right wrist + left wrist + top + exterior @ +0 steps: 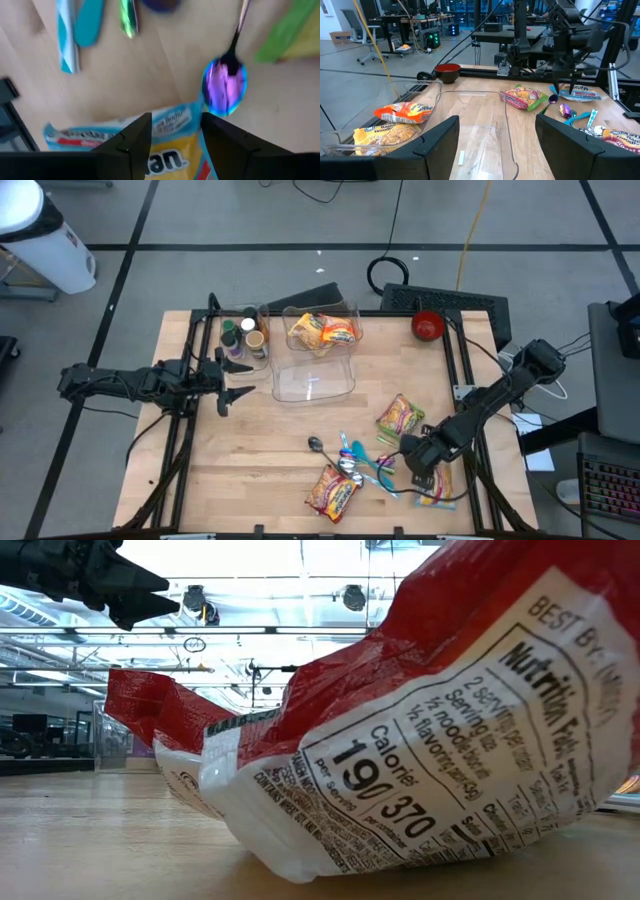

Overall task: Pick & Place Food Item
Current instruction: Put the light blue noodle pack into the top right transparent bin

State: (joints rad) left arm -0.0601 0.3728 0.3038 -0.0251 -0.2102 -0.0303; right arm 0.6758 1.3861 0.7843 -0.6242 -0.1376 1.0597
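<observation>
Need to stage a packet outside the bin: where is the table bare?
Bare wood: the front-left stretch below the left gripper, and the strip between the clear bin and red bowl. Crowded: front right, around the spoons, noodle packets and right gripper.

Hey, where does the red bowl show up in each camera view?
High view: red bowl at the table's far edge, right of the clear bin.
Low view: not in it.
Left wrist view: red bowl beyond the clear bin.
Right wrist view: not in it.
Shared landmark: the clear bin.
</observation>
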